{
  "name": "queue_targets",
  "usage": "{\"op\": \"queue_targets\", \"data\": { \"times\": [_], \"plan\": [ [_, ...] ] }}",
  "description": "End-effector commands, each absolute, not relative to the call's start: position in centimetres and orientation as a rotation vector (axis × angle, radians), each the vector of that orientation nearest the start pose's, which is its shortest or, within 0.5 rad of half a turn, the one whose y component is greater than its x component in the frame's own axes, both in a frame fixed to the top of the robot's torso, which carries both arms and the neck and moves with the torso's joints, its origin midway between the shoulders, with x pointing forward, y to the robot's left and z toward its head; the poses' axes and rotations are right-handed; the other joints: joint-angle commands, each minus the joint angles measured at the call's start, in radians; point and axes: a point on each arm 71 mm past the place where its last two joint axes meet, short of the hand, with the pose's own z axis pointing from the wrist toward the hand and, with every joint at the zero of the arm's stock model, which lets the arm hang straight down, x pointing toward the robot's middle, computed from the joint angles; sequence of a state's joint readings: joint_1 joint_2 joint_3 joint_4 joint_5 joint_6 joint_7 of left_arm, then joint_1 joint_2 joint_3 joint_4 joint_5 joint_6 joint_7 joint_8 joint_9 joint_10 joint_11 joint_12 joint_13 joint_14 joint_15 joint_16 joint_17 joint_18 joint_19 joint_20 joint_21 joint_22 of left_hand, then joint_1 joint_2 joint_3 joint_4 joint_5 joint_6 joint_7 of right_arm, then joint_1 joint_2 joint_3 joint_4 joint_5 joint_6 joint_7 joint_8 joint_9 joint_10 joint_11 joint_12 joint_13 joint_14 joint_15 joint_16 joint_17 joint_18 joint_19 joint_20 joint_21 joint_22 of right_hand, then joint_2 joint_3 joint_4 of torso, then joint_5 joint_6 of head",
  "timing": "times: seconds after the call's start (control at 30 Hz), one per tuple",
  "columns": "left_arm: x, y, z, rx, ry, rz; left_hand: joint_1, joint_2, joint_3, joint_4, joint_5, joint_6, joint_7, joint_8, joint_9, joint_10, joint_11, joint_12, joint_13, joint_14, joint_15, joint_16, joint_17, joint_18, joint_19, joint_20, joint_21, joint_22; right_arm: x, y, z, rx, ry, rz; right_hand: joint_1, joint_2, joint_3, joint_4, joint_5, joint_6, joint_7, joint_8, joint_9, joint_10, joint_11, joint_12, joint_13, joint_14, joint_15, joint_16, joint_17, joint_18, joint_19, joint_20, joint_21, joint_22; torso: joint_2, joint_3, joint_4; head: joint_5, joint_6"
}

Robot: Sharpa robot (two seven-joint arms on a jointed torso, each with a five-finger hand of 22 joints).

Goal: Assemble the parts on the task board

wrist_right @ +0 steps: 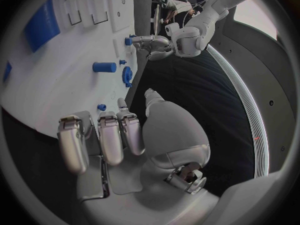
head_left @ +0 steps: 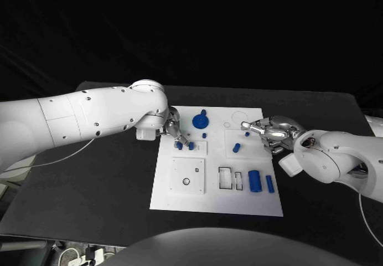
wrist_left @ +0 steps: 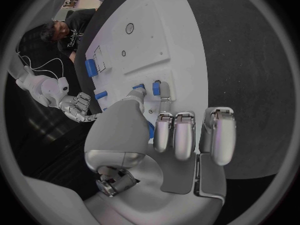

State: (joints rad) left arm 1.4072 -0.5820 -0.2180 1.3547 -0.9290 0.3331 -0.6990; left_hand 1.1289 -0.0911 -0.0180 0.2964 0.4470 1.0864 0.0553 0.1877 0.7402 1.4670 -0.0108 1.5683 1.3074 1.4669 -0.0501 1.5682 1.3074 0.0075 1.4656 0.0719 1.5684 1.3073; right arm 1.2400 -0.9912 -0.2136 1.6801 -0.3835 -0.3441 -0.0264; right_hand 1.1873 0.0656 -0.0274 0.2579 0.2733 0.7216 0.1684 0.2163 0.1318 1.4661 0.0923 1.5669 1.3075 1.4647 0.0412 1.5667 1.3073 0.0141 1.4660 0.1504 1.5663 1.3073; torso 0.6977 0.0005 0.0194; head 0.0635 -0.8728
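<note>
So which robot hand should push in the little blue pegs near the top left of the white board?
Probably the left hand. Its fingertips are already right at the two blue pegs on the task board. The right hand hovers across the board, holding nothing.

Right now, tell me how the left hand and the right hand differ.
The left hand reaches down with its fingertips at small blue pegs on the task board; the right hand hovers above the board's far right part, holding nothing. Both are silver hands on white arms.

White rounded arm shells, small dark screws; silver hands: left hand (head_left: 173,128), right hand (head_left: 270,133); thin white cable.
</note>
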Motion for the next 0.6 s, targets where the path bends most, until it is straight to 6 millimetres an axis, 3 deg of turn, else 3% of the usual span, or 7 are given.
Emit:
{"op": "queue_targets", "data": {
  "times": [0.03, 0.6],
  "plan": [
    [50.20, 15.69, -21.15, -0.054, 2.553, -0.009, -0.012, 0.002, -0.011, -0.001, -0.003, 0.011, -0.004, -0.001, -0.001, 0.104, 0.007, 0.002, 0.263, 0.104, 0.009, 0.003, 0.263, -0.008, 0.105, 0.007, 0.002, 0.263, 43.33, -23.82, -23.19, 0.918, 1.953, 1.055, 0.005, 0.001, -0.001, -0.003, 0.004, 0.002, 0.008, -0.005, -0.001, 0.105, 0.008, 0.004, 0.263, 0.106, 0.005, 0.004, 0.263, -0.014, 0.105, 0.003, 0.004, 0.264, 0.000, -0.0004, 0.0003, -0.002, 0.000],
    [50.23, 15.92, -21.10, -0.079, 2.537, -0.021, -0.020, 0.019, -0.026, -0.002, -0.001, 0.043, -0.017, 0.012, 0.000, 0.104, -0.005, 0.002, 0.263, 0.104, 0.000, 0.003, 0.263, -0.008, 0.105, 0.005, 0.002, 0.263, 43.34, -23.84, -23.23, 0.918, 1.954, 1.054, 0.005, 0.001, -0.001, -0.003, 0.004, 0.002, 0.008, -0.005, -0.001, 0.105, 0.008, 0.004, 0.263, 0.106, 0.005, 0.004, 0.263, -0.014, 0.105, 0.003, 0.004, 0.264, 0.000, 0.0000, 0.0009, -0.001, 0.000]
  ]
}}
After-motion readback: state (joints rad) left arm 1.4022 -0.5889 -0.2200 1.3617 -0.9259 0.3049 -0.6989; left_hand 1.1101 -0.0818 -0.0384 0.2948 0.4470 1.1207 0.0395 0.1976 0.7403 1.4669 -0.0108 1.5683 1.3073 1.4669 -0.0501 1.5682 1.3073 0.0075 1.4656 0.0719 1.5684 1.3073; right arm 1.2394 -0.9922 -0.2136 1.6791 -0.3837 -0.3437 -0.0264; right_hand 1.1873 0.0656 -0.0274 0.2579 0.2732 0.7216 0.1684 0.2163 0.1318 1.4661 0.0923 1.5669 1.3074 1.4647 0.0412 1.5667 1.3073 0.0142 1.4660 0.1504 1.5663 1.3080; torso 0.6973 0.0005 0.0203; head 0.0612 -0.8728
